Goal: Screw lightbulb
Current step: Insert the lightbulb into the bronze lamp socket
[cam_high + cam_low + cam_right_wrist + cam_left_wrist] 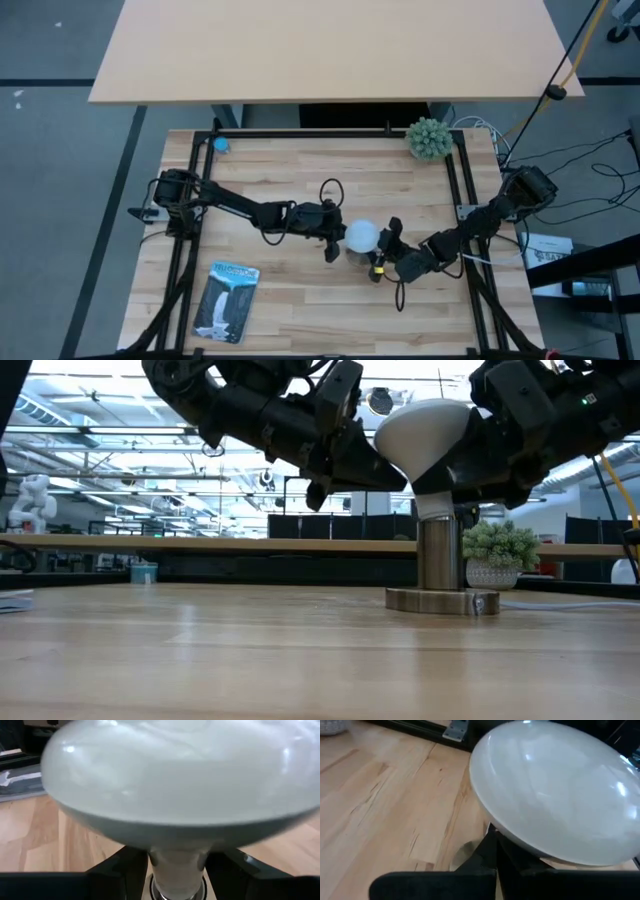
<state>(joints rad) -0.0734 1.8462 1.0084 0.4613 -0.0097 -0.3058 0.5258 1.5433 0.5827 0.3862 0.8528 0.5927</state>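
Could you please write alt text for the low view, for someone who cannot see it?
A white lightbulb stands neck-down in a metal socket on the wooden table, with both dark arms reaching it from above. A small potted plant sits behind.

Both arms reach in toward the middle of the table and nearly meet there. The left gripper [333, 236] comes in from the left side, wrist bent down a bit. The right gripper [175, 870] comes from the right, its dark fingers [122, 865] either side of something, probably closed, though the contact itself is hard to make out.
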